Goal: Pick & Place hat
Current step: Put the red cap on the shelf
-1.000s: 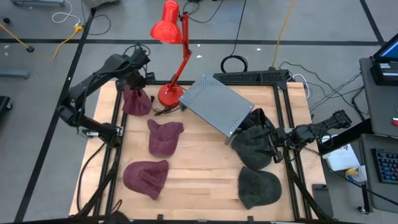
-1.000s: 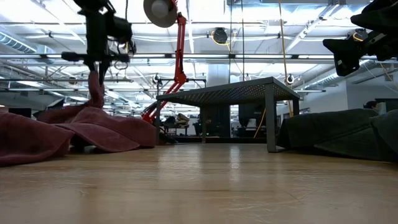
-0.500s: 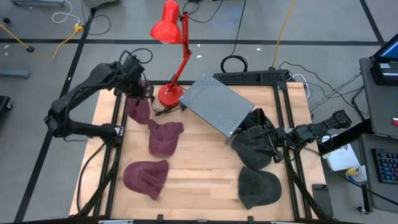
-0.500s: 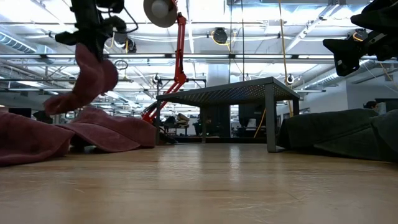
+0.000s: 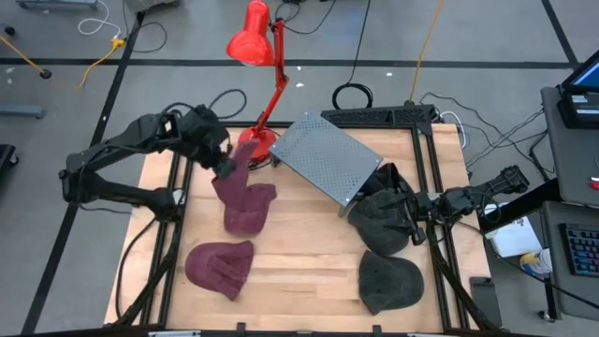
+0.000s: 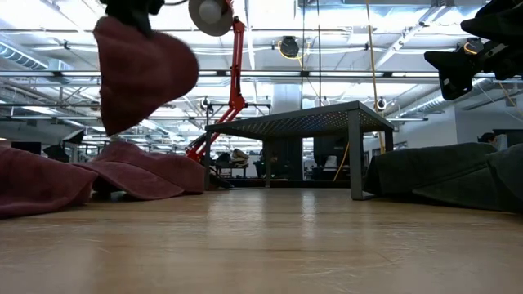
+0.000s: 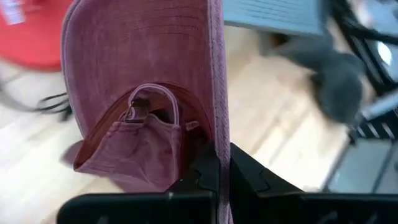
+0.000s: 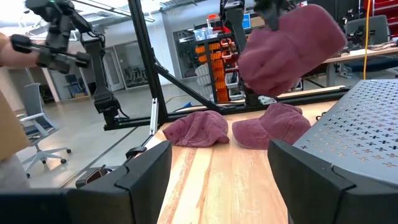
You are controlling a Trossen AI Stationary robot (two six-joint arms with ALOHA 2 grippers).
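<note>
Now, held hat [image 5: 231,178]: maroon cap, limp, pinched by left gripper [image 5: 222,165] jaws
Right gripper [image 5: 420,212]: jaws spread
Hats: three maroon, three dark grey

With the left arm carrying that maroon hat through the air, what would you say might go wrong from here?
1. The left gripper pinches only the edge of the lifted maroon hat, so it might slip free.
2. The hanging hat passes close to the red lamp and could snag it.
3. It might drop onto the maroon hat below rather than a bare spot.

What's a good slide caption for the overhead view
Left hand lifts a maroon hat clear of the wooden table, two more maroon hats below.
</note>
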